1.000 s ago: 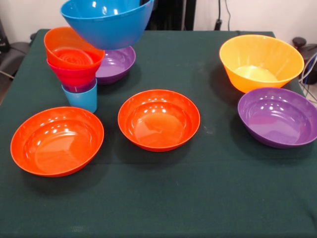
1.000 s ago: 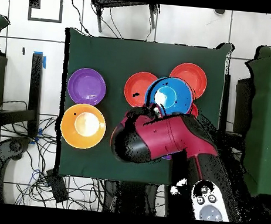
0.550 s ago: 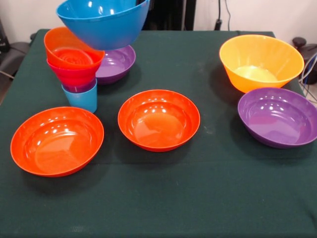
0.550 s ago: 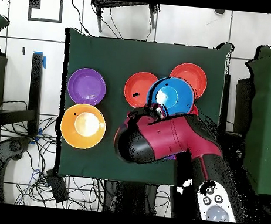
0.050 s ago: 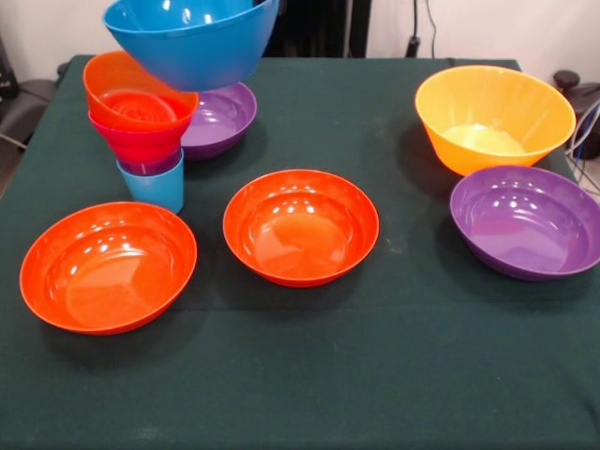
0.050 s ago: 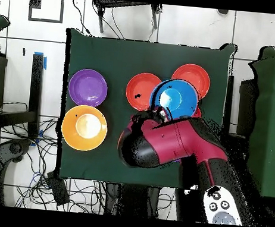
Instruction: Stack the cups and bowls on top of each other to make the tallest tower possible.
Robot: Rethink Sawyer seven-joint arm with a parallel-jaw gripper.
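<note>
At the counter's (image 5: 394, 375) ten o'clock corner stood the tower (image 5: 141, 131): light blue cup (image 5: 155, 187) lowest, purple cup, pink bowl, small orange bowl (image 5: 131, 94) nested above. The blue bowl (image 5: 192, 39) hung empty over it; the fingers gripped it by the rim. The other bowls lay empty.

Setting: robotics lab. Evidence: red and black robot arm (image 6: 173, 142) at a table draped in dark green cloth (image 5: 394, 375); tiled floor (image 6: 136, 20) with loose cables (image 6: 38, 151) running around the table; plain white wall (image 5: 487, 28) behind; further green-covered tables (image 6: 274, 118) alongside.
</note>
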